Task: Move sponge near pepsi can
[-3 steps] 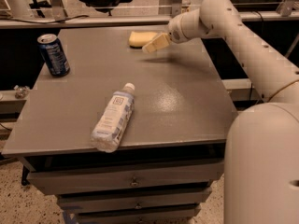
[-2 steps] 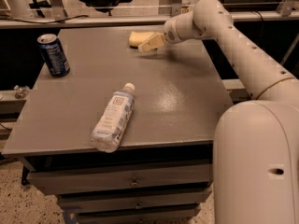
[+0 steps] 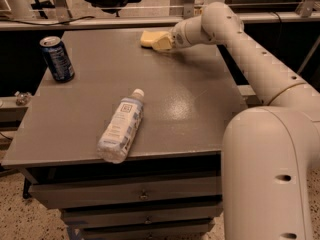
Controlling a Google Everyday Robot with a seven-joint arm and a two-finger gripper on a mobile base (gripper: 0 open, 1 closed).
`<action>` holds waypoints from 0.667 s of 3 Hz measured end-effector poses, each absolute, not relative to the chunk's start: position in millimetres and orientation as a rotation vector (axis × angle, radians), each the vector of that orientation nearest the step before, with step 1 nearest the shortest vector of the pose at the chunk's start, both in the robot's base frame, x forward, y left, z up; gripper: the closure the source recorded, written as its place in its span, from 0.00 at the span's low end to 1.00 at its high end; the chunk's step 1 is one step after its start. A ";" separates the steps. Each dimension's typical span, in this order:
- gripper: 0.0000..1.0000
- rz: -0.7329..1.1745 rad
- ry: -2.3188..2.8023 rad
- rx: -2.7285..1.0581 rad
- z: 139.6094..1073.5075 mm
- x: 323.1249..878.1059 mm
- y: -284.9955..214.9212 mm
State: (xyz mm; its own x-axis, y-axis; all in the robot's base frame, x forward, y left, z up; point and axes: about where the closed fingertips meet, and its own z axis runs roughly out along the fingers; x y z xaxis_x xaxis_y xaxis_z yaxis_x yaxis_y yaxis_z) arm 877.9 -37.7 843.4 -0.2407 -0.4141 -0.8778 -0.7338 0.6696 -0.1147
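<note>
Grasp stage: the gripper [image 3: 164, 42] sits against the sponge [image 3: 148, 37] at the bench's [image 3: 190, 109] far edge, its hold impossible to tell, and next comes carrying the sponge across to the pepsi can [image 3: 57, 59].

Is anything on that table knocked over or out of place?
Yes: the water bottle lies on its side, its base right at the front edge of the table, where it might roll off. The pepsi can stands upright at the left. The pincer is at the far edge, against the sponge.
</note>
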 end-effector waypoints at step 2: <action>0.87 0.412 1.870 -0.892 843.7 875.2 -34.9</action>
State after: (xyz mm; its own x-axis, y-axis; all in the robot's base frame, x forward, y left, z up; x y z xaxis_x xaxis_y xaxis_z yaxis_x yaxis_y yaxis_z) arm 875.2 -34.9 843.7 -0.2451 -0.3995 -0.8833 -0.7338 0.6719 -0.1002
